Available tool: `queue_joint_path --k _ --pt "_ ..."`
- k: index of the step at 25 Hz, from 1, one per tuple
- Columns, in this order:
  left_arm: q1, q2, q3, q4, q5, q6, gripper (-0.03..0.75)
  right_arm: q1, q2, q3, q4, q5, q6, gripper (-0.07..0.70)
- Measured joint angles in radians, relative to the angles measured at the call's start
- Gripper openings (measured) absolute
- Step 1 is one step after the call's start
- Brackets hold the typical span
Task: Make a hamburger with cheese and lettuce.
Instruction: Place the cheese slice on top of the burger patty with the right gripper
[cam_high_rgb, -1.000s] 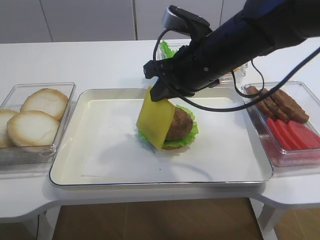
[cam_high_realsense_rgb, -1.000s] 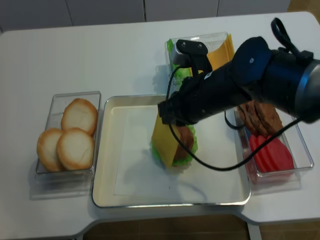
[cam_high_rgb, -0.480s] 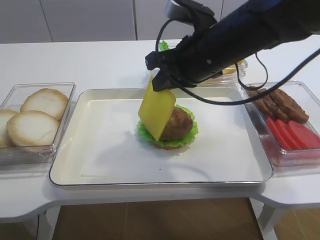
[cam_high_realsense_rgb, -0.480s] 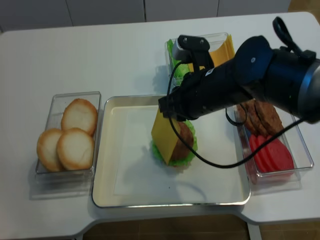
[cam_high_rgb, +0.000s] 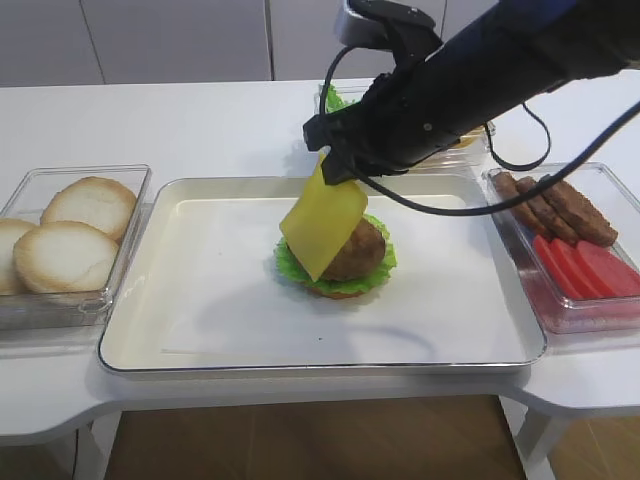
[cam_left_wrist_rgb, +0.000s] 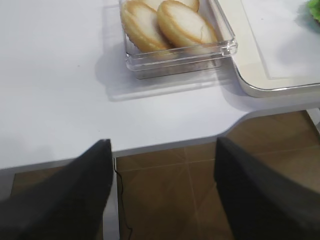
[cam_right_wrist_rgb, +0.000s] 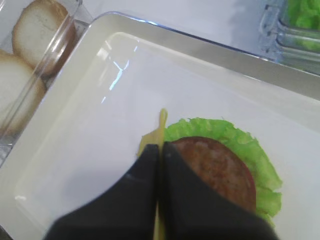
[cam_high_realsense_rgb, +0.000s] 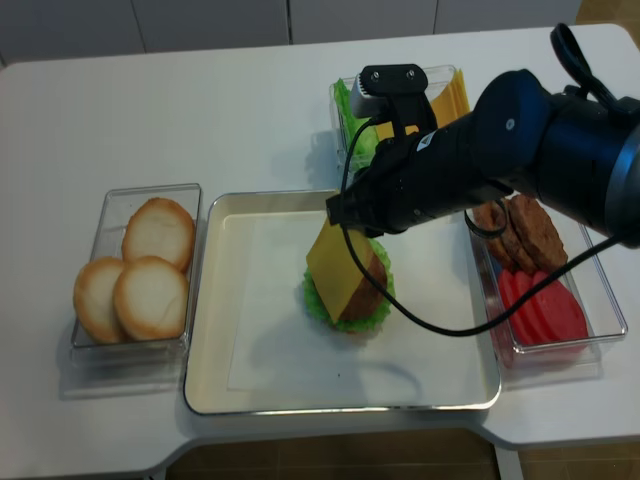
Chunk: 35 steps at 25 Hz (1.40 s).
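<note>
Bare tray (cam_high_rgb: 200, 300) floor left of the hamburger (cam_high_rgb: 345, 262). Right pincer (cam_high_rgb: 328, 170) clamped on the cheese (cam_high_rgb: 322, 225), hanging at centre frame; left pincer (cam_left_wrist_rgb: 160, 195) spread apart.

From my remote seat, the cheese (cam_high_rgb: 322, 225) hides the hamburger (cam_high_rgb: 350, 262) at its 9 o'clock side. The right pincer (cam_right_wrist_rgb: 161, 147) is a blurred dark mass (wrist view). The left pincer (cam_left_wrist_rgb: 162, 165) shows only two blurred fingers (cam_left_wrist_rgb: 70, 200), cut off at 6 o'clock.
</note>
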Motion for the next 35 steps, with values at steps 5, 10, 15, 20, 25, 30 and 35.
queue_joint_path --k 5,10,15,20,25,30,35 --pt "0.000 0.000 0.000 0.000 0.000 0.000 0.467 0.000 0.000 0.000 -0.040 -0.006 0.009 0.004" --pt "0.000 0.000 0.000 0.000 0.000 0.000 0.467 0.000 0.000 0.000 -0.090 -0.013 0.012 0.004" --pt "0.000 0.000 0.000 0.000 0.000 0.000 0.467 0.000 0.000 0.000 -0.143 -0.013 0.039 0.004" --pt "0.000 0.000 0.000 0.000 0.000 0.000 0.467 0.000 0.029 0.000 -0.149 0.001 0.043 0.004" --pt "0.000 0.000 0.000 0.000 0.000 0.000 0.467 0.000 0.047 0.000 -0.149 0.010 0.045 0.004" --pt "0.000 0.000 0.000 0.000 0.000 0.000 0.467 0.000 0.047 0.000 -0.169 0.010 0.046 0.004" --pt "0.000 0.000 0.000 0.000 0.000 0.000 0.467 0.000 0.047 0.000 -0.224 0.010 0.080 0.004"
